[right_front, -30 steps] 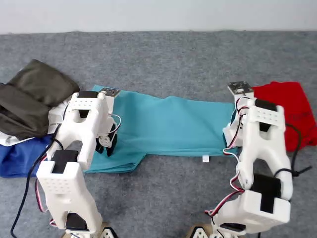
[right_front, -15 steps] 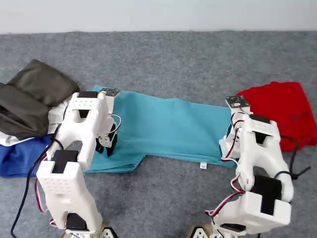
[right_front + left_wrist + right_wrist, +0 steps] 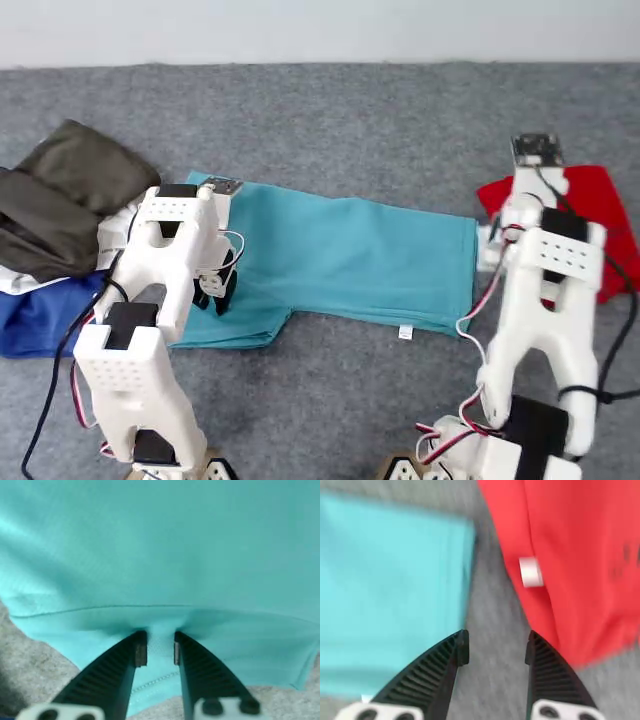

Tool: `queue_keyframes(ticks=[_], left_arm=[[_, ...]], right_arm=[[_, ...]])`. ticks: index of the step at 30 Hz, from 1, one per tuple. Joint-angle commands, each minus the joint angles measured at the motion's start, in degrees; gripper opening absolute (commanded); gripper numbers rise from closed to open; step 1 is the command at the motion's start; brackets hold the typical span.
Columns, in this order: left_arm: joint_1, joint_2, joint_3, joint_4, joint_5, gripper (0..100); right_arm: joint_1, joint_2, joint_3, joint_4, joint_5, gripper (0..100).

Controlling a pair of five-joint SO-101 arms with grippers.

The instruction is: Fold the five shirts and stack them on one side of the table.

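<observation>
A teal shirt [image 3: 350, 255] lies folded into a long band across the middle of the grey carpeted table. My left gripper [image 3: 215, 290] sits low on the band's left end, near its front edge. There it is part open on the teal shirt [image 3: 160, 555] fabric, with both fingers [image 3: 141, 650] pressed into it. My right gripper [image 3: 495, 650] hangs open over the grey strip between the teal shirt [image 3: 395, 590] and a red shirt [image 3: 570, 555]. It holds nothing. In the high view the right gripper [image 3: 492, 243] is just past the teal shirt's right edge.
The red shirt [image 3: 600, 215] lies crumpled at the right edge. At the left edge an olive shirt [image 3: 60, 190], a white shirt [image 3: 115, 235] and a blue shirt [image 3: 40, 315] are heaped together. Bare carpet stretches behind and in front of the teal shirt.
My right gripper pulled the teal shirt's right end inward, then let go of it. It has risen and swung right toward the red shirt. The left arm has not moved.
</observation>
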Motion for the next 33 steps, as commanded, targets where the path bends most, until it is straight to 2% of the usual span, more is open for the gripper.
queue_keyframes(ticks=[1, 9, 14, 21, 25, 33], left_arm=[[-0.18, 2.55, 0.4, -1.14, 0.44, 10], [-0.09, 2.55, 0.48, -1.14, 0.44, 10], [-0.09, 2.64, 0.57, -1.14, 0.44, 10], [-0.09, 2.64, 0.57, -1.14, 0.44, 10], [-0.09, 2.64, 0.57, -1.14, 0.44, 10], [-0.35, 1.49, -0.4, -0.88, 0.53, 10]], right_arm=[[-3.91, 3.91, -1.93, -8.48, -2.81, 19.5], [-9.1, 20.18, -2.2, -27.82, -2.55, 19.5], [-8.4, 27.91, -7.03, -29.67, -2.46, 19.5], [-2.77, 36.7, -19.08, -19.21, -2.37, 19.5], [-2.42, 39.6, -24.7, -12.79, -2.37, 19.5], [-3.03, 33.98, -31.74, 1.54, -2.46, 19.6]])
